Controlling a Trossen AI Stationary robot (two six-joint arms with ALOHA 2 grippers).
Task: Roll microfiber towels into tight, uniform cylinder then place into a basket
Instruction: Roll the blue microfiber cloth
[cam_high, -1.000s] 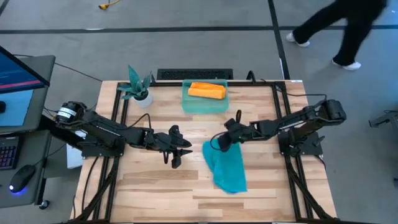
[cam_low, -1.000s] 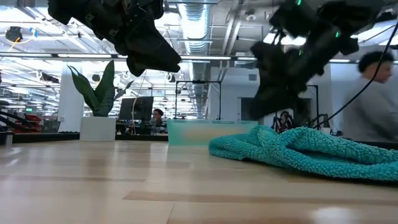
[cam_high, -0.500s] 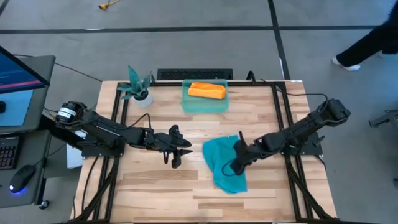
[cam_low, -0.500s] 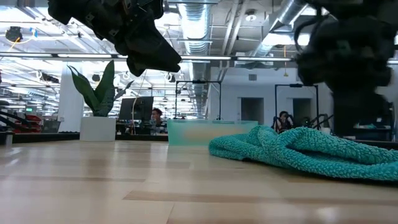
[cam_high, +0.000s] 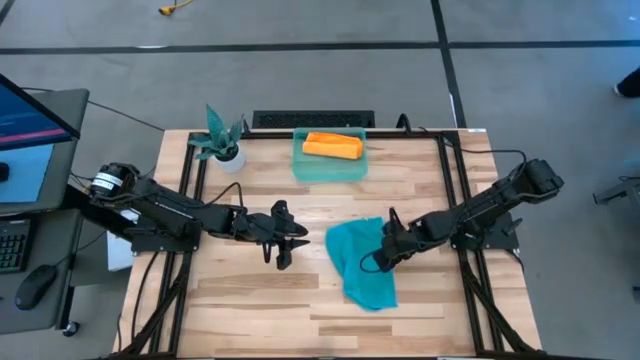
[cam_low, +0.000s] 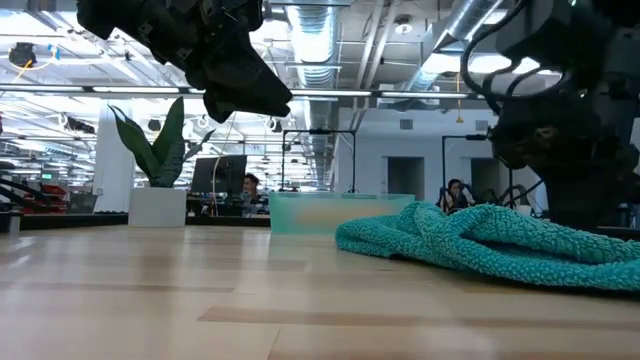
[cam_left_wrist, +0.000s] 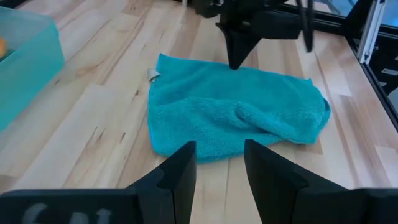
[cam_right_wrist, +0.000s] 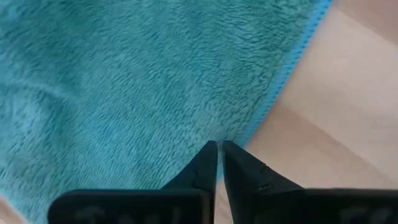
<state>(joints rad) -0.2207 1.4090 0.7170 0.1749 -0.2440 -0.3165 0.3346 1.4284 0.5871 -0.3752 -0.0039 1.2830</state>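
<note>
The teal towel (cam_high: 355, 272) lies rumpled and mostly flat on the wooden table, right of centre. My right gripper (cam_high: 384, 255) points steeply down at the towel's right edge, its fingertips (cam_right_wrist: 211, 152) almost together at the bright blue hem. My left gripper (cam_high: 294, 243) hovers open above the table left of the towel, with nothing between its fingers (cam_left_wrist: 180, 168). The orange towel (cam_high: 332, 146) lies rolled inside the teal basket (cam_high: 300, 165) at the table's far side. My right gripper comes from above, pointing steeply down, with its tips at the towel's blue hemmed edge (cam_right_wrist: 252, 137) on the towel's right side. I cannot tell whether the hem is caught between the tips or only touched. The towel lies flat on the table there.
A potted plant (cam_high: 222, 140) stands at the far left, beside the basket. Bare wood stretches along the near edge (cam_high: 260, 310) and left of the towel. The table's dark frame rails (cam_high: 455, 200) run along both sides.
My right gripper has swung from the towel's far edge toward the table's right and near side, tipped steeply downward, and sunk to the towel's right edge. The towel's far right corner, earlier under the arm, now lies spread out.
</note>
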